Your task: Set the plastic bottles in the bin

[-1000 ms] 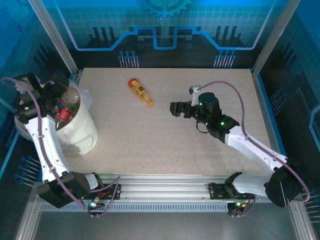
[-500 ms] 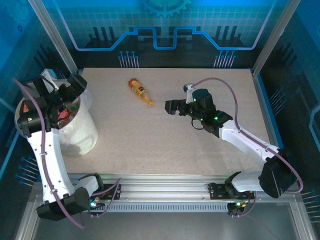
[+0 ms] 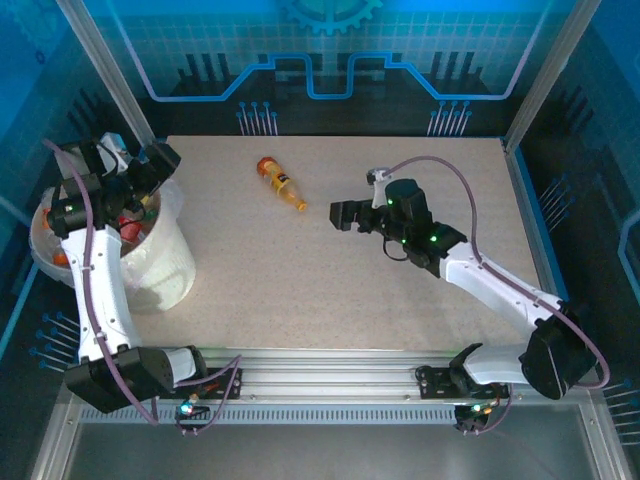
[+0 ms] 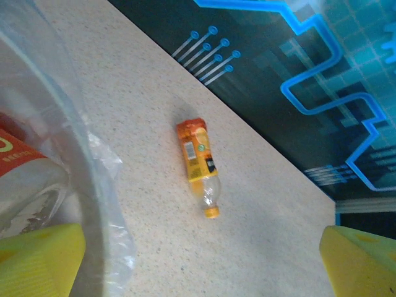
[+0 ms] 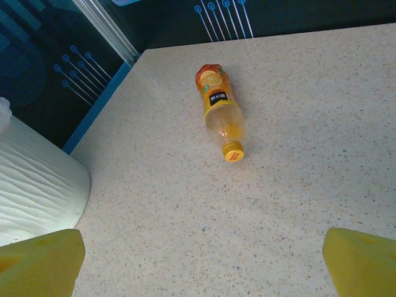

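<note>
Bin (image 3: 160, 270) sits at the left edge of the counter (image 3: 330, 300), several bottles (image 3: 128, 228) inside. Left end effector (image 3: 138, 168) hovers over the bin's far rim, jaws wide open, nothing held.

One orange bottle (image 3: 281, 185) is not binned. It lies flat on the far-centre counter, to the right of the bin and well apart from it. Its long axis runs diagonally, base far-left, orange cap (image 5: 233, 151) near-right.

Right end effector (image 3: 342, 214) is near the cap end, on its right, pointing left at the bottle, jaws wide open and empty. In the right wrist view the bottle lies ahead, a bit right of centre, cap toward the camera. So the axis runs roughly along the approach line and the jaw opening lies across it.

Judgement: the right arm is clearly nearer; the left would have to cross over from the bin. The next move probably needs an advance over the body and a drop so the jaws straddle it, rather than meeting the cap end-on. The body is round, so it may roll if one side touches first.
</note>
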`<act>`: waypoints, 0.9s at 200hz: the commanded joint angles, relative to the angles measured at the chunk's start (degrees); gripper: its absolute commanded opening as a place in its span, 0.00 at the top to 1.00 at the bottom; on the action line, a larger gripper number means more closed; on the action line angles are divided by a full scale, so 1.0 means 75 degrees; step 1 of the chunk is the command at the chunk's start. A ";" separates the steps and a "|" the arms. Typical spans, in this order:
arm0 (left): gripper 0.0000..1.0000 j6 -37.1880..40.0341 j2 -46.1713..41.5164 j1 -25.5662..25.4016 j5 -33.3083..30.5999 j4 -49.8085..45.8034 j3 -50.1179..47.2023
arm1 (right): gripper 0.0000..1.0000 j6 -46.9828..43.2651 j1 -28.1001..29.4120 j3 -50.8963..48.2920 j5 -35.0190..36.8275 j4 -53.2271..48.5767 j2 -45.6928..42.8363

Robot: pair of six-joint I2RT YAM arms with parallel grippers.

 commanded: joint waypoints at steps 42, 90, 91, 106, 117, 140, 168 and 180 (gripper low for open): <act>0.01 -0.0273 0.0292 0.0308 -0.0224 0.0258 -0.0108 | 0.00 -0.0573 0.0119 -0.0052 0.0057 0.0169 0.0059; 0.01 -0.0107 -0.0552 0.0257 0.0352 0.0079 0.0184 | 0.00 -0.2465 0.0441 0.1060 -0.0086 0.0115 0.1780; 0.01 -0.0093 -0.0568 0.0255 0.0354 0.0074 0.0196 | 0.00 -0.2518 0.0456 0.1094 -0.0070 0.0112 0.1831; 0.01 0.0050 -0.0821 0.0194 0.0479 0.0011 0.0214 | 0.00 -0.2783 0.0632 0.1714 0.0369 -0.0160 0.2556; 0.01 0.0180 -0.1027 0.0020 0.0598 0.0074 0.0154 | 0.00 -0.2663 0.0670 0.2297 0.0518 -0.0462 0.3160; 0.01 0.0176 -0.1420 -0.0383 0.1262 0.0500 -0.0184 | 0.00 -0.2244 0.0670 0.3450 0.0360 -0.0960 0.4349; 0.01 -0.0174 -0.1824 -0.1061 0.1810 0.1297 -0.0777 | 0.00 -0.1653 0.0670 0.4999 0.0529 -0.1777 0.5766; 0.01 -0.0355 -0.1934 -0.1393 0.1985 0.1703 -0.1102 | 0.00 -0.1481 0.0659 0.5660 0.0485 -0.2111 0.6325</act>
